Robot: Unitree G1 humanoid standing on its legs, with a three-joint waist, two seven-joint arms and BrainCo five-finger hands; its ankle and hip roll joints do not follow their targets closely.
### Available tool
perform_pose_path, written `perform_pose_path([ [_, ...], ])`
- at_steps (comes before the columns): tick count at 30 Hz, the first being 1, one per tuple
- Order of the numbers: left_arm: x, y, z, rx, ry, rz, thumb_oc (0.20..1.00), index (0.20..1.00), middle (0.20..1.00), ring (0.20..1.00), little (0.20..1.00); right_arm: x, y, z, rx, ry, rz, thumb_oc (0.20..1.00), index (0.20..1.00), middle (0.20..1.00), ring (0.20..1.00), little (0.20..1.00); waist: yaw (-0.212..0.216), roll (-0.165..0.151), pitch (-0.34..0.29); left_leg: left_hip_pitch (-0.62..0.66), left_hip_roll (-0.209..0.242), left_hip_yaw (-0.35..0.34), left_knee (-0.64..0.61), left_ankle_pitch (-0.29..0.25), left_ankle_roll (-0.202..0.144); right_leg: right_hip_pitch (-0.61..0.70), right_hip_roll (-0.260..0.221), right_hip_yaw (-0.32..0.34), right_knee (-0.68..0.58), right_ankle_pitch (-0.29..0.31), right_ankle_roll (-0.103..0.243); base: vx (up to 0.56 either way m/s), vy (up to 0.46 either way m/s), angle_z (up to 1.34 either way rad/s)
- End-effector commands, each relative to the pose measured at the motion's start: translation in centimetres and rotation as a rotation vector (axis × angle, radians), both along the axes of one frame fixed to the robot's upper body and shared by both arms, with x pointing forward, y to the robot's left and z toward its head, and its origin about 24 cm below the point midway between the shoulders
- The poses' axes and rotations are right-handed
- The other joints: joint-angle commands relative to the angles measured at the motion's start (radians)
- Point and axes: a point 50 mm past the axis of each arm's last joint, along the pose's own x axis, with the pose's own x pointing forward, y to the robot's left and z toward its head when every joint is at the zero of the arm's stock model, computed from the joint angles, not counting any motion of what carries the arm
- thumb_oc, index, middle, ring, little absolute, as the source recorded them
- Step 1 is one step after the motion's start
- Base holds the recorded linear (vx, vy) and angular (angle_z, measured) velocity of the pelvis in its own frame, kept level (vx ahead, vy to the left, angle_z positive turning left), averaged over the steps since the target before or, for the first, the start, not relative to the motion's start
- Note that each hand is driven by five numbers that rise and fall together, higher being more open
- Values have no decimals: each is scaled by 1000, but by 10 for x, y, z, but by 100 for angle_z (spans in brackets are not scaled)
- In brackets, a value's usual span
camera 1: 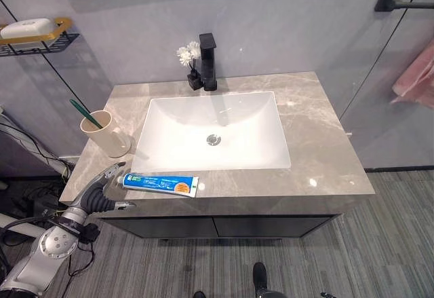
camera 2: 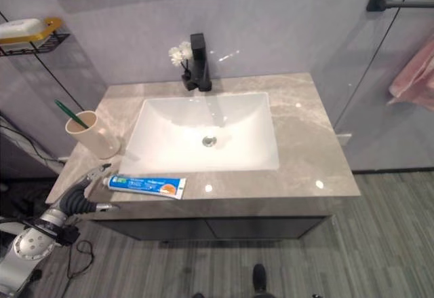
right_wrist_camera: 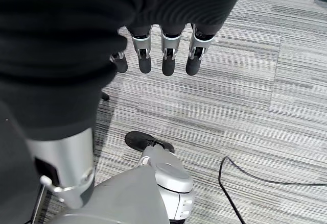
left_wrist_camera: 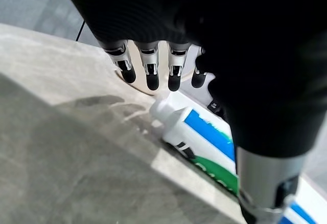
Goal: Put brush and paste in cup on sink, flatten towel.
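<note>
The tabletop point(camera 1: 319, 142) is taken up mostly by the white sink point(camera 1: 213, 132), so the task's things are gathered on the narrow marble strip at its left and front edges, where the left arm can reach them. A pink towel point(camera 1: 415, 75) is seen at the far right, hung below a dark wall bar and well apart from the rest; it appears bunched rather than spread, though little of it is in frame, and flattening it is judged to be left for later.

The beige cup point(camera 1: 102, 131) is stood upright just beside the sink's left rim, and the green brush point(camera 1: 85, 113) is already leaned inside it, handle out over the rim. That half of the job is judged done.

The paste point(camera 1: 161, 184) is laid flat along the front edge, its white cap pointed toward the left hand point(camera 1: 108, 178). That hand is held with fingers straight and relaxed at the cap end, gripping nothing, probably so that the tube can be closed on next. The right hand point(right_wrist_camera: 163, 55) is hung idle over the floor, fingers loose and empty.
</note>
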Motion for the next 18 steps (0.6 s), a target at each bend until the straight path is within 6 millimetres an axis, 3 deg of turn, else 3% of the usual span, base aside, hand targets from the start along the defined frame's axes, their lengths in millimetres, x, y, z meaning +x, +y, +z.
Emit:
perform_pose_path([
  [1,24,3,38,-17,-166,4,1000,1000,1000,1000,1000,20,-1,3,-11,-46,28,1000,1000,1000,1000,1000,-27,-17,28,-70,-1,-51,9,61,-8,29,-98,11,7,27,125,0,0,0],
  [10,28,-3,35,-50,-158,-11,1000,1000,1000,1000,1000,20,1,3,-5,-50,27,1000,1000,1000,1000,1000,-32,-26,37,-86,0,-50,9,64,-8,12,-98,13,7,30,125,0,0,0],
  [12,28,-3,33,-63,-151,-11,915,915,915,915,915,21,1,3,-5,-53,29,1000,1000,1000,1000,1000,-33,-27,40,-86,0,-48,9,64,-8,9,-97,17,7,30,124,0,0,0],
  [15,29,-4,35,-86,-152,-14,900,900,900,900,900,23,3,3,3,-63,31,1000,1000,1000,1000,1000,-34,-30,45,-87,2,-46,9,65,-8,6,-96,19,7,28,122,0,0,0],
  [18,30,-7,39,-54,-153,-45,834,834,834,834,834,23,4,3,7,-63,33,1000,1000,1000,1000,1000,-33,-31,46,-85,4,-46,9,64,-9,6,-95,20,7,27,122,0,0,0],
])
